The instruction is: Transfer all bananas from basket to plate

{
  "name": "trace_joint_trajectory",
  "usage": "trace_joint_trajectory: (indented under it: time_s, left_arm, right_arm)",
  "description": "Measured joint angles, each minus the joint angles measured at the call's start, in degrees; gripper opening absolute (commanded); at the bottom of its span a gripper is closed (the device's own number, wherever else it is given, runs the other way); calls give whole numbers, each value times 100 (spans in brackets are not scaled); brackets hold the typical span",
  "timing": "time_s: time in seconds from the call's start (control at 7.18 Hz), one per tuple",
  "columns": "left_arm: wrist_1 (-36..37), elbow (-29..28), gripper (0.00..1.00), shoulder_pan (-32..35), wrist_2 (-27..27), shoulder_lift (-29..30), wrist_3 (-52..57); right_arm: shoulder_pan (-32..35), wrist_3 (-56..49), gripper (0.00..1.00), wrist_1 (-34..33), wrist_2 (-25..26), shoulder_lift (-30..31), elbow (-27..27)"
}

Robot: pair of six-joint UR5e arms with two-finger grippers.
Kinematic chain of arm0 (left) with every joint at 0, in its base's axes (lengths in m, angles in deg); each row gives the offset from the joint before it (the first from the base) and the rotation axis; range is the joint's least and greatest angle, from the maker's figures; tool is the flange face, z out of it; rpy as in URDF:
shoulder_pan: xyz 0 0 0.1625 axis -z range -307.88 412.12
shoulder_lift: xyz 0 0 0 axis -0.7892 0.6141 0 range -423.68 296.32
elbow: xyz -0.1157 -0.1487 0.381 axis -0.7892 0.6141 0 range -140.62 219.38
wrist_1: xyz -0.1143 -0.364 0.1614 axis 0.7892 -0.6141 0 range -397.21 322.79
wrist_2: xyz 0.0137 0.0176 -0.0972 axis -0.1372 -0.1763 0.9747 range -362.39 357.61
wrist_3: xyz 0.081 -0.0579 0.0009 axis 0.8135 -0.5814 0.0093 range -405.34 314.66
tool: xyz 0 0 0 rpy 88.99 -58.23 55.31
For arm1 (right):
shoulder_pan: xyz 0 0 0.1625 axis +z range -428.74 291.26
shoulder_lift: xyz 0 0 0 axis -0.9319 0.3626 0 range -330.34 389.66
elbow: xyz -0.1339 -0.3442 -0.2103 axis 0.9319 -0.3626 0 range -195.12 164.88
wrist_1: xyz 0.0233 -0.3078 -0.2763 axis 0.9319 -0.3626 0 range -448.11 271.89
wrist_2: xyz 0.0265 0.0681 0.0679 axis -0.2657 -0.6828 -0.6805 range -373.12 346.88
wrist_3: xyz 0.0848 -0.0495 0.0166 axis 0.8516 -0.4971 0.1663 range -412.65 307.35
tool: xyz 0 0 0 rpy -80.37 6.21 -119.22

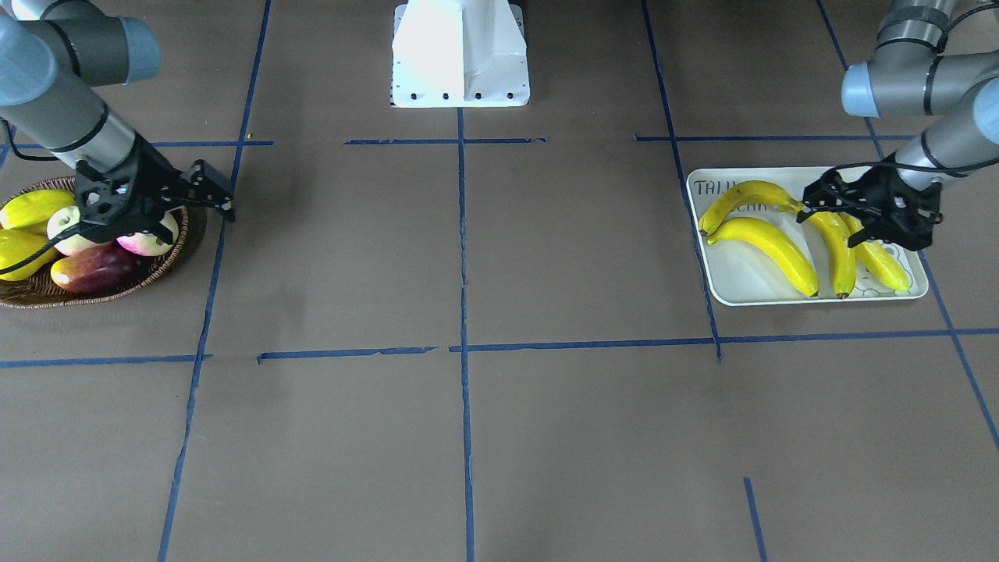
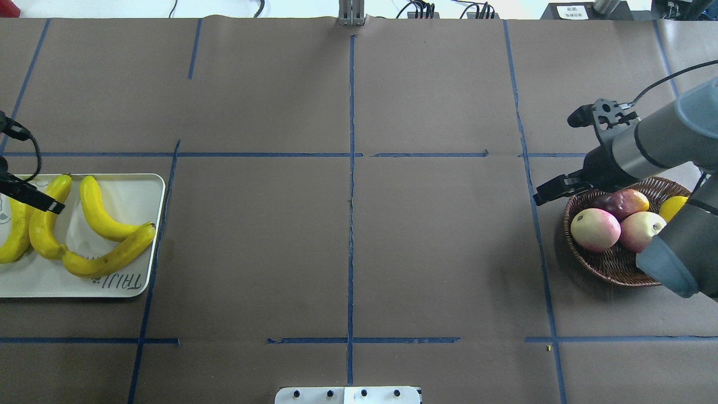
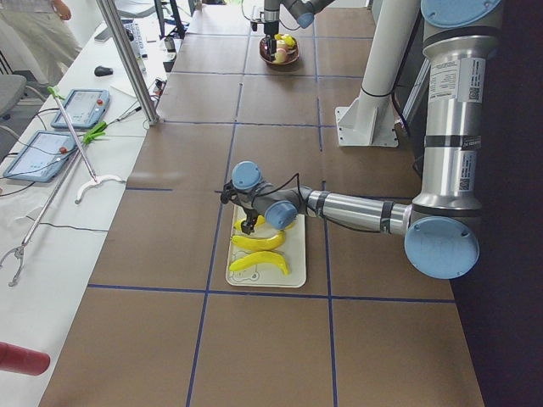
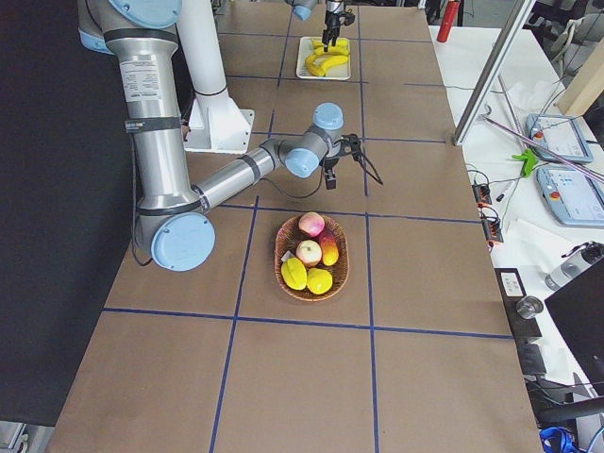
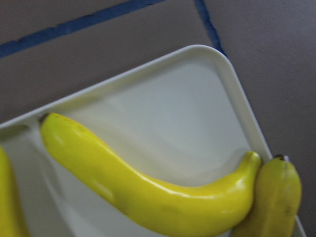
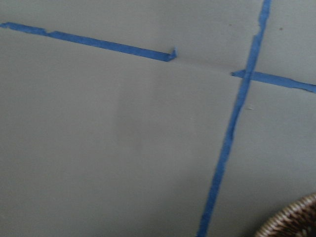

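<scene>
The left gripper [image 1: 808, 206] hangs low over the back of the plate [image 1: 741, 282], its black fingertips above the spot where two bananas' stem ends meet. Its fingers stand wide apart, and they do not touch the fruit.

All four bananas lie on the plate. An arched banana [image 1: 745, 197] sits along the lettered rim and a second banana [image 1: 769, 248] lies just in front of it. A third banana [image 1: 835, 251] and a fourth banana [image 1: 883, 264] lie side by side under the gripper, pointing towards the plate's front corner. In the left wrist view one banana's tip presses against its neighbour by the rim.

The basket [image 1: 168, 259] is well apart, at the table's other end. It holds two pink-and-cream apples [image 1: 69, 231], a red-purple mango [image 1: 94, 269] and yellow mango-like fruits [image 1: 33, 208].

The right gripper [image 1: 226, 199] hovers by the basket's edge, tips out past the rim and over the table [image 1: 468, 437]. It holds nothing, and its fingers stand wide apart.

Blue tape lines cross the brown table, and the white robot base [image 1: 460, 55] stands at its middle.
</scene>
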Motion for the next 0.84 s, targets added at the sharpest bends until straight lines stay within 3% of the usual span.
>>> trace_joint_trajectory:
  time_s: [0.14,0.42,0.84]
  left_arm:
    - [585,-73,99,554,-3,0,857]
    - [1868,-38,99,1508,-2,21,1907]
    - [2752,37,100,2126,48,-25,2117]
  right_arm:
    - [305,-714,100,-88,-83,289,-17]
    - [1017,-2419,100,-893,-166,542,-7]
    - [2071,-4593,100,-2023,-247,842,-157]
